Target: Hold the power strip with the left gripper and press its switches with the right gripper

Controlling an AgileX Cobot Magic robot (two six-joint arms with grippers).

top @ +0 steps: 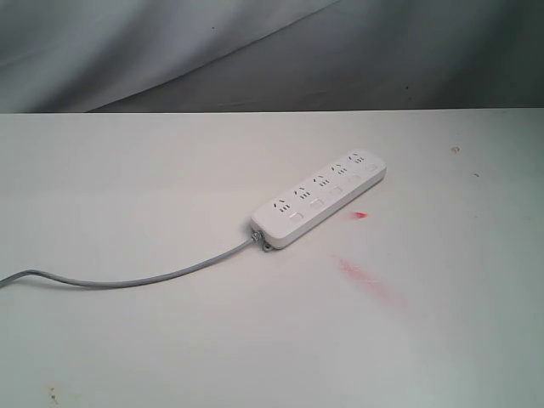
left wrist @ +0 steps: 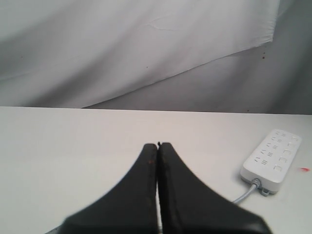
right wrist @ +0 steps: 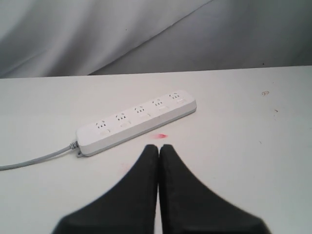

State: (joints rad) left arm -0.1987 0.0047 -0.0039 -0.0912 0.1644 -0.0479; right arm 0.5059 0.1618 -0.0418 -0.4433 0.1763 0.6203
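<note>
White tabletop (top: pixel 127 357) fills most of the exterior view, with wrinkled grey cloth (top: pixel 170 51) behind it. You have the power strip (top: pixel 321 197) lying flat on the table, right of centre and set diagonally. Its cord end is nearer the camera and to the left, its other end farther back and to the right. The grey cord (top: pixel 127 280) leaves the near end and curves across the table to the left edge of the picture. 5 socket groups face up. Its switches (top: pixel 317 204), small white buttons, run in a row along the strip's right-hand long side. A small red mark (top: pixel 360 215) sits on the table just beside that side, and a longer faint red smear (top: pixel 370 280) lies nearer the camera.

Your left gripper (left wrist: pixel 157 145) shows only in its wrist view: 2 black fingers pressed together at the tips with nothing between them, over bare table, well apart from the strip. Your right gripper (right wrist: pixel 159 146) also has its 2 fingers closed tight on nothing. Its tips are high over the table and well away from the strip, with the small red mark between tips and strip in its wrist view. Neither claw touches the strip.
</note>
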